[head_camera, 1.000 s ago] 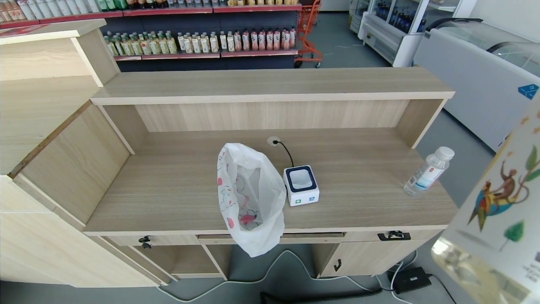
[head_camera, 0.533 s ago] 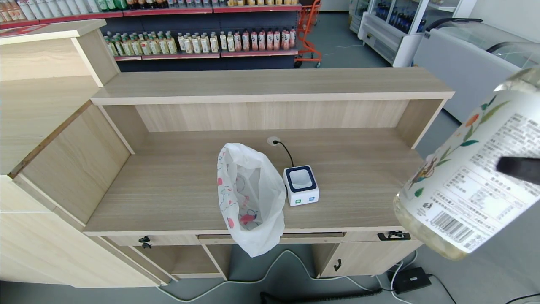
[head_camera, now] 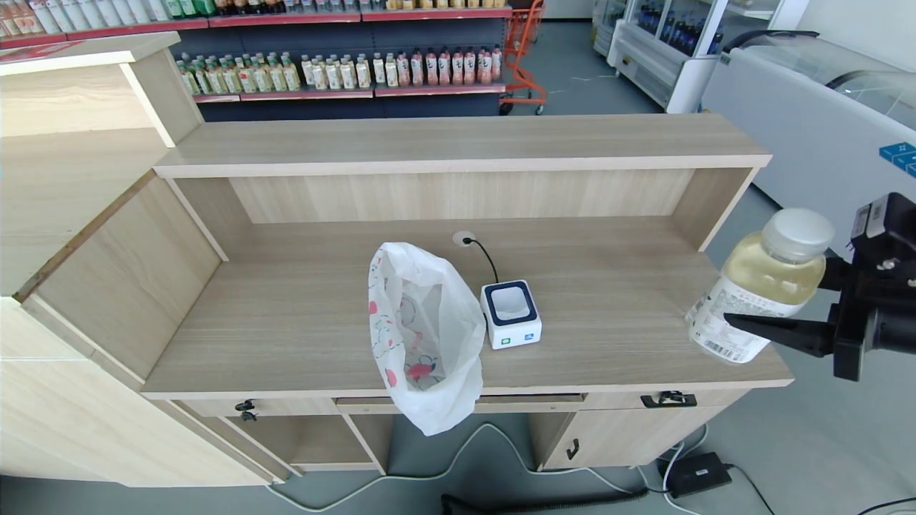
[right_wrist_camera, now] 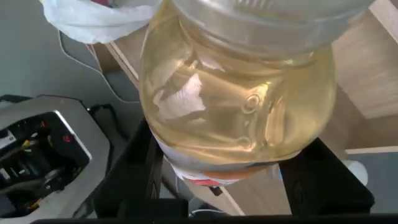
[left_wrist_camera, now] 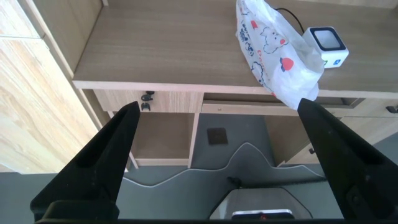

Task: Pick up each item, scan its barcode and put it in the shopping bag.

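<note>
Right pincer [head_camera: 744,309] grips the bottle [head_camera: 767,282] at the surface's [head_camera: 608,286] right edge; left pincer [left_wrist_camera: 216,112] gapes wide; shopping bag [head_camera: 422,336] and scanner [head_camera: 510,313] stand mid-surface.

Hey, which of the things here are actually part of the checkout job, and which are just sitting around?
Part of the job:
- bottle of yellowish drink, gripped by the right tool
- barcode scanner
- shopping bag
- counter they sit on

Just around:
- shelves of drinks
- orange cart
- chest freezer
- power brick on the floor
</note>
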Controlling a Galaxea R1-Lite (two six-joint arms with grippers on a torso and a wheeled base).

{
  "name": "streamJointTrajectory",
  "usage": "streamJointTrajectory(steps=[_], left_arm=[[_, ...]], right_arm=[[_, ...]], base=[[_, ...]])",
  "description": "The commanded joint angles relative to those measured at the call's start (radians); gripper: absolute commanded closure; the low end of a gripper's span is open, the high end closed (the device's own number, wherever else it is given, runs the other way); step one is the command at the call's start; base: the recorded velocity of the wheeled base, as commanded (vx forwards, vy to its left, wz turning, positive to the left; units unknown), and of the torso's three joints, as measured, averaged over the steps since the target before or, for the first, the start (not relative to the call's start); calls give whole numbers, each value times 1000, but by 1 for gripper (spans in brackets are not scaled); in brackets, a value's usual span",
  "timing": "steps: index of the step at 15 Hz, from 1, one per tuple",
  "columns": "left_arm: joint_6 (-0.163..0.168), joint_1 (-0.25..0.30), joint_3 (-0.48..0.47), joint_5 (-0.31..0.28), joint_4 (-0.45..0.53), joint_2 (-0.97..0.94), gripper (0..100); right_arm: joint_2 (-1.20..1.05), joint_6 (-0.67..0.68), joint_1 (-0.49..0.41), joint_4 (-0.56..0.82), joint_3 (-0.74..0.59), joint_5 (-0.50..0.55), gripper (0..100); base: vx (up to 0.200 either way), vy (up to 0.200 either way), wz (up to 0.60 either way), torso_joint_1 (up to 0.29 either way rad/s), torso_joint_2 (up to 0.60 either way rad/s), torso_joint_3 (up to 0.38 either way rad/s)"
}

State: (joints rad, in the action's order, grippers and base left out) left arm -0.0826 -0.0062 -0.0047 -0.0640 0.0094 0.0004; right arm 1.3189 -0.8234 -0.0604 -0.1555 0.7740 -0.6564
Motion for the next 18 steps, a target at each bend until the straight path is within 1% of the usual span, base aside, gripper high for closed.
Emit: streamJointTrajectory(steps=[1,2,3,4,6,9,10,11,12,14,16,18], left_arm=[[0,0,0,0,0,0,0],[0,0,0,0,0,0,0],[0,0,0,1,0,0,0],[0,0,0,0,0,0,0],[0,0,0,1,0,0,0],[0,0,0,0,0,0,0],[0,0,0,0,0,0,0],[0,0,0,0,0,0,0],[0,0,0,0,0,0,0],[0,0,0,0,0,0,0],[0,0,0,1,0,0,0],[0,0,0,0,0,0,0]], right_arm=[[117,-174,-116,1,24,1,100],[154,-370,-190,1,48,0,100],[183,-511,-245,2,77,0,100],[204,-576,-277,16,96,-12,100],[244,-632,-289,37,106,-66,100],[287,-747,-315,28,163,-108,100],[295,-772,-318,28,175,-157,100],[304,-784,-325,28,186,-229,100],[315,-806,-328,25,200,-272,100],[322,-858,-328,-6,222,-324,100],[324,-879,-326,-21,231,-333,100],[330,-931,-322,-39,254,-327,100]], base=[[0,0,0,0,0,0],[0,0,0,0,0,0],[0,0,0,0,0,0],[0,0,0,0,0,0],[0,0,0,0,0,0],[0,0,0,0,0,0],[0,0,0,0,0,0],[0,0,0,0,0,0],[0,0,0,0,0,0],[0,0,0,0,0,0],[0,0,0,0,0,0],[0,0,0,0,0,0]])
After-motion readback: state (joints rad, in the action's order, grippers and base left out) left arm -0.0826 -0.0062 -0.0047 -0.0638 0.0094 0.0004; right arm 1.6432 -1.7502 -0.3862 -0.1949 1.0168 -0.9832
